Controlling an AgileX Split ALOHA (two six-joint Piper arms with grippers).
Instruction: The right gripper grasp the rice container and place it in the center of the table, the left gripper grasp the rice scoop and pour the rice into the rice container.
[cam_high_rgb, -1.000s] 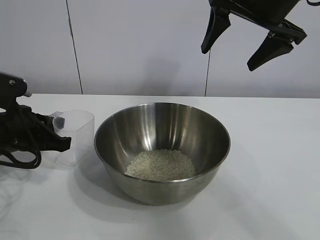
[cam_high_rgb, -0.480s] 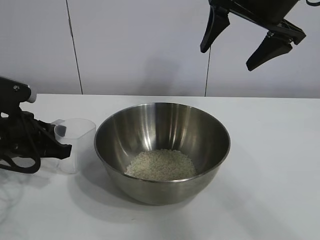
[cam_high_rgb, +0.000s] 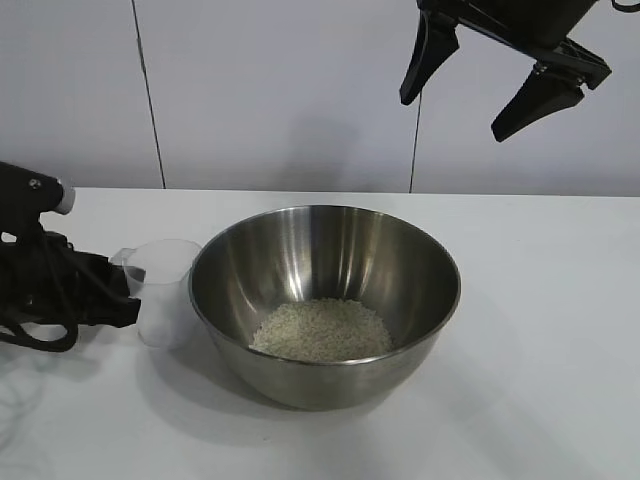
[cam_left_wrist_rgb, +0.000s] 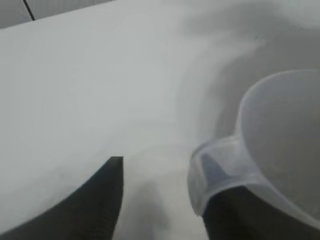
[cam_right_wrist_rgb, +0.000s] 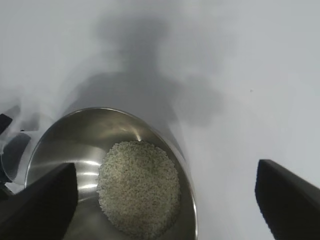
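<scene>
Jaws parted on both: our left gripper (cam_high_rgb: 128, 290) flanks the rice scoop's (cam_high_rgb: 165, 290) handle; right gripper (cam_high_rgb: 470, 95) hangs above the rice container (cam_high_rgb: 325, 300).

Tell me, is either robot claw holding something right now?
No. The left gripper has open fingers around the rice scoop handle, not clamping it. The right gripper hangs open and empty above the rice container.

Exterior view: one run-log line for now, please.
clear plastic measuring cup: upright on table, empty | steel bowl: holds rice | left gripper: open, at cup's handle | right gripper: open, raised
</scene>
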